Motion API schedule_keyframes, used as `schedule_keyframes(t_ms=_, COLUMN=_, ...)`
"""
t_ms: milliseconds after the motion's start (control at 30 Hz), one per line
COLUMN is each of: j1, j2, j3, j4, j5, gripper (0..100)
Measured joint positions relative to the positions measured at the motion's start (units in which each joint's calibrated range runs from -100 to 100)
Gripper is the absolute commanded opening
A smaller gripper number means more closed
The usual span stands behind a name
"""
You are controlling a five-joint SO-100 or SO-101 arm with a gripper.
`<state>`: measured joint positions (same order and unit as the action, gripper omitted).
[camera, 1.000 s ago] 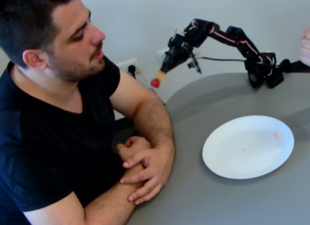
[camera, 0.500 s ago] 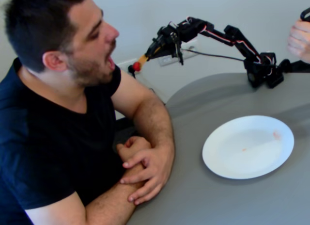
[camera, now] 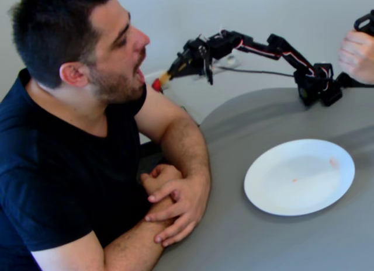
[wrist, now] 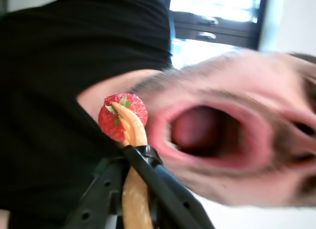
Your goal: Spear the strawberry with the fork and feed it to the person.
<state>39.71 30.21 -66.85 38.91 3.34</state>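
Arm stretched out over table edge toward man (camera: 70, 125), fork (camera: 166, 77) leading. Strawberry (camera: 156, 84) speared on tines, just beside his chin, a touch below open mouth. Wrist view: strawberry (wrist: 122, 116) impaled on pale orange fork (wrist: 133, 140), mouth wide open right beside it, not yet touching. Gripper (wrist: 129, 157) clamped tight on fork handle. His hands folded on grey table (camera: 292, 242). White plate (camera: 299, 176) bare but for faint pink smear. Another hand (camera: 356, 55) at right edge by arm base.
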Motion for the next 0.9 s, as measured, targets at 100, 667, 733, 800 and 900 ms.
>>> schedule_keyframes(t_ms=100, j1=0.3, j2=0.7, j3=0.0, j4=0.0, j5=0.0, gripper=1)
schedule_keyframes(t_ms=667, j1=1.2, j2=0.7, j3=-1.0, j4=1.5, j5=-2.0, gripper=1)
schedule_keyframes(t_ms=733, j1=1.2, j2=0.6, j3=-1.0, j4=1.5, j5=-2.0, gripper=1)
schedule_keyframes(t_ms=800, j1=1.0, j2=0.3, j3=-1.0, j4=1.9, j5=-2.0, gripper=1)
schedule_keyframes(t_ms=900, j1=1.0, j2=0.3, j3=-1.0, j4=3.9, j5=-2.0, gripper=1)
